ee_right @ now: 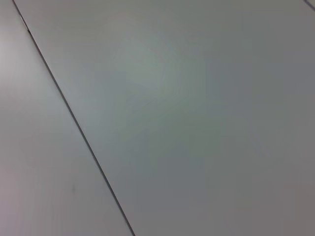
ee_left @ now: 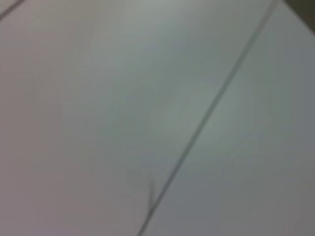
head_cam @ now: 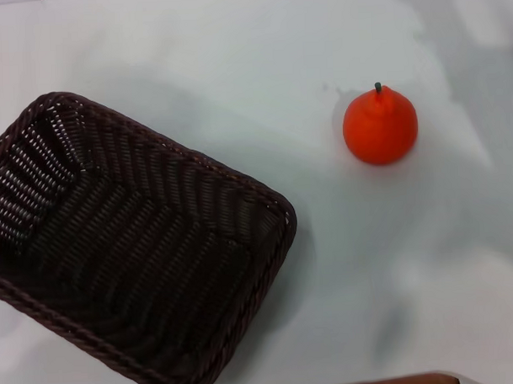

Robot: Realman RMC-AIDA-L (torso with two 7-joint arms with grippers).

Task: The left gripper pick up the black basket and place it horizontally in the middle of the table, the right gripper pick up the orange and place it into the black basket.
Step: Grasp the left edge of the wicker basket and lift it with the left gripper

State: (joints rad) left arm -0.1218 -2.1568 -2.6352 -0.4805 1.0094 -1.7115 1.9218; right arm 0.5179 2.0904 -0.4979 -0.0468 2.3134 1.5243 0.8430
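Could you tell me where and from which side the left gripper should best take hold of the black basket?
Probably the braided rim of the black basket, pinched from above with one finger inside and one outside. It sits upright, open and empty at the table's left, turned at an angle. The long rim facing the orange is wholly in view. Neither gripper shows in any view.

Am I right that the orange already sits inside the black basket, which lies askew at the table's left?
Not quite. In the head view the orange stands on the bare table, apart from the black basket. The basket is indeed askew at the left.
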